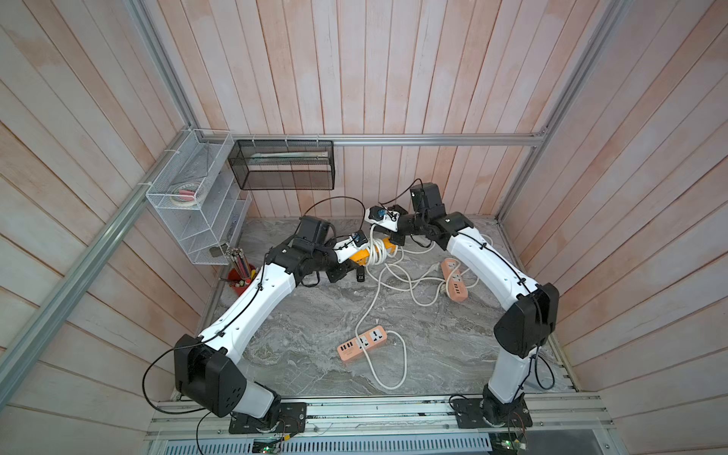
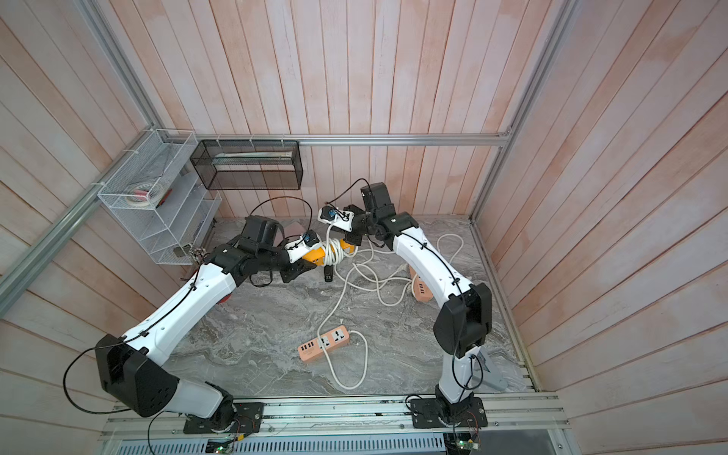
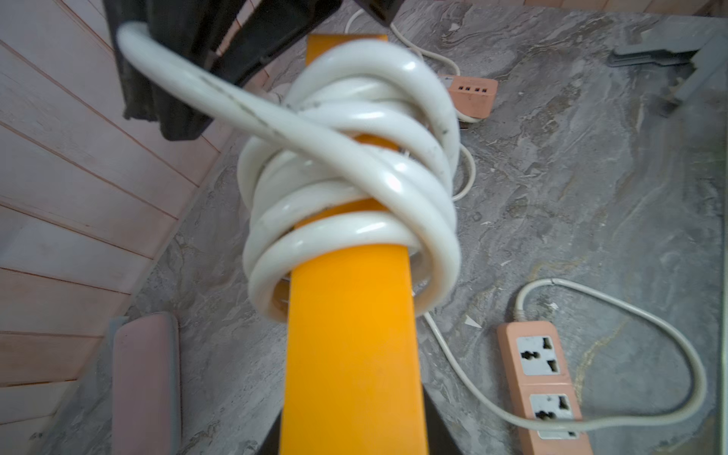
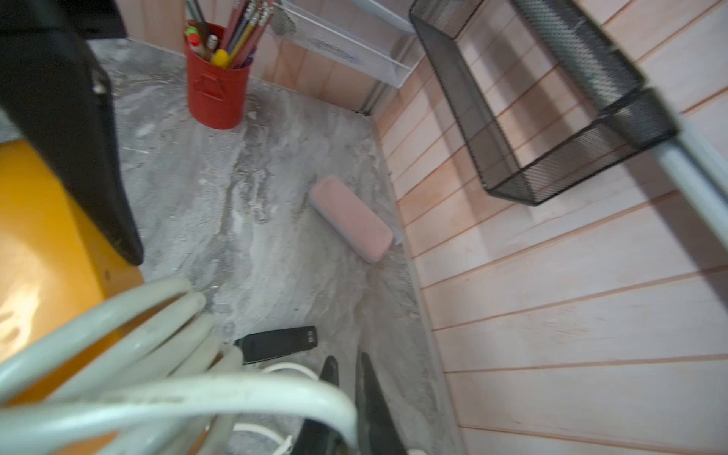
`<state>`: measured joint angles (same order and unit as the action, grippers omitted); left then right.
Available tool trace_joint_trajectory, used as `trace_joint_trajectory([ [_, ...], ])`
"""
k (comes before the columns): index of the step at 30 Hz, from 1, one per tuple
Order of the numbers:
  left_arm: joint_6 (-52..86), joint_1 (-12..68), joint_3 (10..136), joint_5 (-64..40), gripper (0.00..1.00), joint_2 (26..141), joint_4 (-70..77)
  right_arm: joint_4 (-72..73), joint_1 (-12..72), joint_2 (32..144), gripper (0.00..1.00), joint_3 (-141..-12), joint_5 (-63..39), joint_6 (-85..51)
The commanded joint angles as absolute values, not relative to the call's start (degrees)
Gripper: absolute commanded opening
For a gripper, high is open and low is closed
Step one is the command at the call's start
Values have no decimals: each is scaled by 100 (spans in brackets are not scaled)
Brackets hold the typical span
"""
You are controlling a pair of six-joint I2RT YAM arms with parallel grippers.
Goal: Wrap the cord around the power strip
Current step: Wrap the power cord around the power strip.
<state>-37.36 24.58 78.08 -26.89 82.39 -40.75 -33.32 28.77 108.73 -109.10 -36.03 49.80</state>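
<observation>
White cord [image 3: 354, 118] wrapping underway: left claw [image 1: 346, 266] pinches yellow power strip [image 3: 350, 335], right claw [image 4: 347, 366] pinches cord; next loop likely needs slack

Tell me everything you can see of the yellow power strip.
The yellow power strip is a smooth, glossy plastic bar, its plain side facing the left wrist camera. The left tool grips one end, holding it lifted above the grey tabletop. A thick white cord coils several times around its middle; one strand leads to the right tool.
</observation>
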Motion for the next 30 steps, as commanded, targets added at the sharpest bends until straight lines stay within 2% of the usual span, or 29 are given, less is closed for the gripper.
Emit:
trace_joint_trajectory([
  [1,-4342,2464,7232,-4927,0,7518,-4783,-3482,2268,11242,0,-11277,-4010,4746],
  [6,-3206,1848,6374,-5151,0,7238,-3146,-3521,2299,11500,14,-10881,-5739,4167],
  [9,-2677,1619,5998,-5803,0,7208,-2565,-3028,2300,11525,24,-10409,-6225,3742],
  [14,-2482,1492,5604,-6120,0,7285,-2227,-2702,2295,11447,37,-10059,-6442,3480],
  [22,-1784,1340,5135,-6272,0,7367,-1197,-2983,2200,11458,46,-10203,-5970,3318],
  [30,-1230,1195,5052,-6318,0,7493,-635,-1296,2038,10638,57,-9230,-5480,2253],
])
